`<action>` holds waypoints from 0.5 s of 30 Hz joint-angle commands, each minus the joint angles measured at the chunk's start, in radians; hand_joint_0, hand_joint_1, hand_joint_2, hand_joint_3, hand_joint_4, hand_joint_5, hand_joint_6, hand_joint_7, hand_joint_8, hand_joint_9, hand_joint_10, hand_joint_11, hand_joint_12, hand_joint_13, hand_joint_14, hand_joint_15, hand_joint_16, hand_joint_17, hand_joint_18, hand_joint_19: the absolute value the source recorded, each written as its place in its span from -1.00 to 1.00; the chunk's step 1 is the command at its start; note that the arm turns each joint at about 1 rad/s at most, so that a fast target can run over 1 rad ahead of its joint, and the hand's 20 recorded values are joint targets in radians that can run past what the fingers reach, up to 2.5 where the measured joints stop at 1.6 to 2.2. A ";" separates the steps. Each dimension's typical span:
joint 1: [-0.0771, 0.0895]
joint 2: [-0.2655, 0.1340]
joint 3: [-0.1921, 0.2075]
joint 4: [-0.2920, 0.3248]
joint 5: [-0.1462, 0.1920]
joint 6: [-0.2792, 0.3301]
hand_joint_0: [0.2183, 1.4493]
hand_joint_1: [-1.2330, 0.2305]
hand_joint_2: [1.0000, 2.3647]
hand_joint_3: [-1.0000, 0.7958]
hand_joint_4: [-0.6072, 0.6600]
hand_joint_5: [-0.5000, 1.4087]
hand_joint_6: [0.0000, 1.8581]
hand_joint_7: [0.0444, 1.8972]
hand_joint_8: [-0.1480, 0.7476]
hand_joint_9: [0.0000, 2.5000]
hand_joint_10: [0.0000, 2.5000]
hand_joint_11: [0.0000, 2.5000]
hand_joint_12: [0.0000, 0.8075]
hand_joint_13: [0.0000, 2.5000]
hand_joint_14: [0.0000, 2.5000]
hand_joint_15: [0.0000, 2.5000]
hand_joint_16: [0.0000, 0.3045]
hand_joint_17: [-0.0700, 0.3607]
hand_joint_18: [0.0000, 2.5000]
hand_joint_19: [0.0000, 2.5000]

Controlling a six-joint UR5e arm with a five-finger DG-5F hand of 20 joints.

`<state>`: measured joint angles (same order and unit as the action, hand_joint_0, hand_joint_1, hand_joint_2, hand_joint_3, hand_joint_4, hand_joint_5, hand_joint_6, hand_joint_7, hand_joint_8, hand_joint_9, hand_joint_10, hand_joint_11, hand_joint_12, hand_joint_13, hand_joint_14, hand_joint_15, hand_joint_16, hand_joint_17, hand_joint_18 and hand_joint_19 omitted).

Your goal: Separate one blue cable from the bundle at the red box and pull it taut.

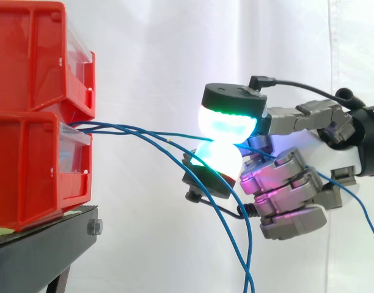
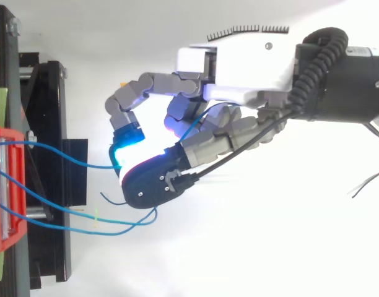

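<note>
Glowing fingertips [image 1: 227, 125] of the hand [image 1: 285, 183] pinch one blue cable [image 1: 162, 132] between two pads. The other fingers curl up below, out of the way. The pinched cable runs almost straight from the red box [image 1: 28, 171] on the left to the pinch, so I think it is nearly tight. The other blue cables [image 2: 72, 226] sag loose because nothing holds them. The hand probably needs to pull a bit more to the right.

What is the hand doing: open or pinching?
Pinching. The hand's glowing fingertips meet on one blue cable, seen from the side.
</note>
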<state>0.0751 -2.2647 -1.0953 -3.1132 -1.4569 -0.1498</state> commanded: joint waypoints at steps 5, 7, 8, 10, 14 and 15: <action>-0.020 0.085 -0.002 -0.140 -0.022 -0.051 -0.12 -0.39 -0.96 0.08 -0.17 -0.67 -0.05 0.83 -0.10 -0.15 0.58 0.28 -0.22 -0.18 0.61 0.14 -0.73 -0.25 -0.01 0.37; -0.024 0.117 -0.011 -0.188 -0.022 -0.076 -0.12 -0.39 -0.96 0.09 -0.17 -0.67 -0.05 0.83 -0.09 -0.15 0.59 0.27 -0.22 -0.18 0.61 0.14 -0.73 -0.24 -0.01 0.37; -0.024 0.125 -0.015 -0.196 -0.022 -0.079 -0.12 -0.39 -0.96 0.08 -0.17 -0.67 -0.05 0.83 -0.08 -0.15 0.59 0.27 -0.22 -0.18 0.61 0.14 -0.73 -0.25 -0.01 0.36; -0.024 0.149 -0.055 -0.205 -0.022 -0.076 -0.12 -0.39 -0.96 0.09 -0.17 -0.67 -0.05 0.83 -0.09 -0.15 0.60 0.27 -0.22 -0.18 0.62 0.14 -0.73 -0.25 -0.01 0.37; -0.014 0.221 -0.183 -0.090 0.001 -0.036 -0.12 -0.39 -0.96 0.09 -0.17 -0.67 -0.05 0.83 -0.09 -0.16 0.61 0.27 -0.22 -0.18 0.63 0.13 -0.73 -0.25 -0.02 0.37; -0.014 0.229 -0.196 -0.068 0.007 -0.028 -0.12 -0.39 -0.96 0.09 -0.16 -0.67 -0.05 0.82 -0.09 -0.16 0.62 0.26 -0.22 -0.18 0.63 0.15 -0.73 -0.24 -0.01 0.35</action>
<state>0.0571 -2.0781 -1.2081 -3.2740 -1.4690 -0.2063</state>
